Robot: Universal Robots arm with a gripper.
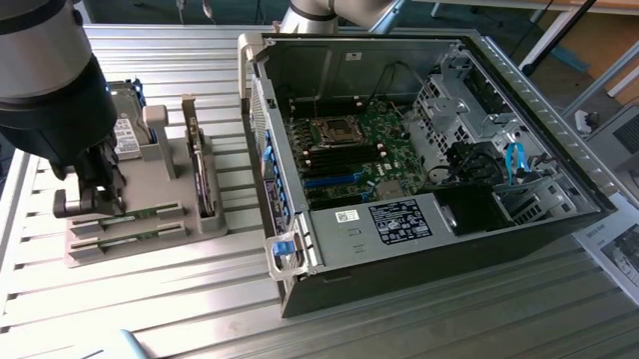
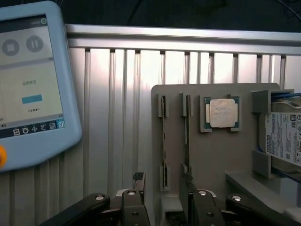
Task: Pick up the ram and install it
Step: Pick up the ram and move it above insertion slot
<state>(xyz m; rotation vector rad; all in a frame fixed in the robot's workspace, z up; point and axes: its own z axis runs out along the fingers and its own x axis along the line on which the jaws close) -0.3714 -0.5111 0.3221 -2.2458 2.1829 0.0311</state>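
Two rams, thin green sticks, lie edge-up in parallel slots of a grey holder (image 1: 150, 168) at the exterior view's left. One ram (image 1: 133, 219) (image 2: 163, 136) is farther from the table's front edge than the other ram (image 1: 128, 240) (image 2: 186, 132). My gripper (image 1: 103, 200) (image 2: 163, 181) hangs open over one end of the two sticks and grips nothing. In the wrist view the first ram's end lies in line with the gap between my fingers (image 2: 138, 179), and the other finger sits over the second ram's end.
The holder also carries a square silver processor (image 2: 222, 113), a hard drive (image 2: 284, 139) (image 1: 125, 134) and an upright expansion card (image 1: 205, 187). An open computer case (image 1: 299, 97) with its motherboard (image 1: 349, 149) lies at the exterior view's right. A teach pendant (image 2: 33, 84) rests on the slatted table.
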